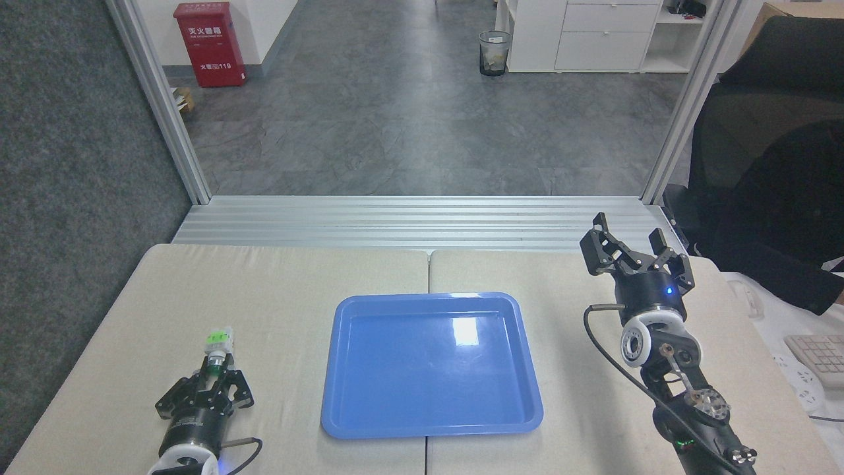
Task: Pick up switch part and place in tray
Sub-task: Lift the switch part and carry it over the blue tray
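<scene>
The switch part [217,348] is at the left of the table, its bright green and white block end pointing away from me. My left gripper [212,377] is shut on its near end, the dark cap pinched between the fingers. The blue tray [432,365] lies flat in the middle of the table, to the right of the switch part, with nothing in it. My right gripper [634,249] hangs open above the table's right side, apart from the tray, with nothing between its fingers.
The table [297,277] is covered in beige cloth with a seam down the middle. A keyboard [821,356] lies at the far right. A black chair [771,152] stands behind the right arm. A metal rail runs along the table's far edge.
</scene>
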